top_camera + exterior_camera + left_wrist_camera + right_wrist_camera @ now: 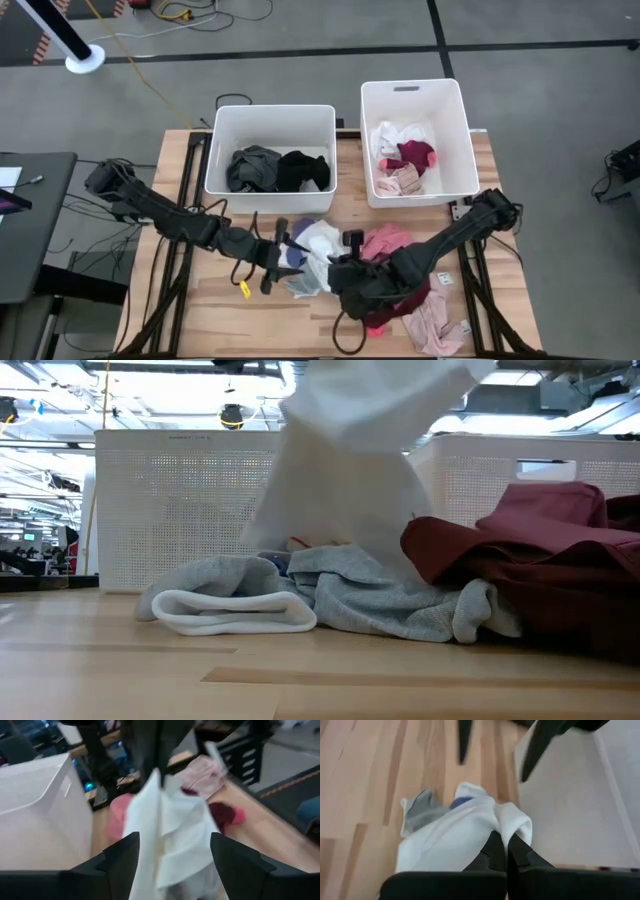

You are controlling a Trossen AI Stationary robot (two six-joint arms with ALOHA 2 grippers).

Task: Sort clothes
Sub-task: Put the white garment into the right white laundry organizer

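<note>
Right gripper (506, 851) clenched on white garment (450, 837), lifted above pile; left gripper (172, 855) released, fingers astride same garment.

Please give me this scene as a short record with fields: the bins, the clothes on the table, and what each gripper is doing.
left bin: holds dark grey and black clothes
right bin: holds white, maroon and pink clothes
table pile: pink, maroon, grey and white garments, in front of the bins
white garment: lifted above the pile, hanging
right gripper: jaws shut on white garment
left gripper: jaws open, white garment between them
</note>
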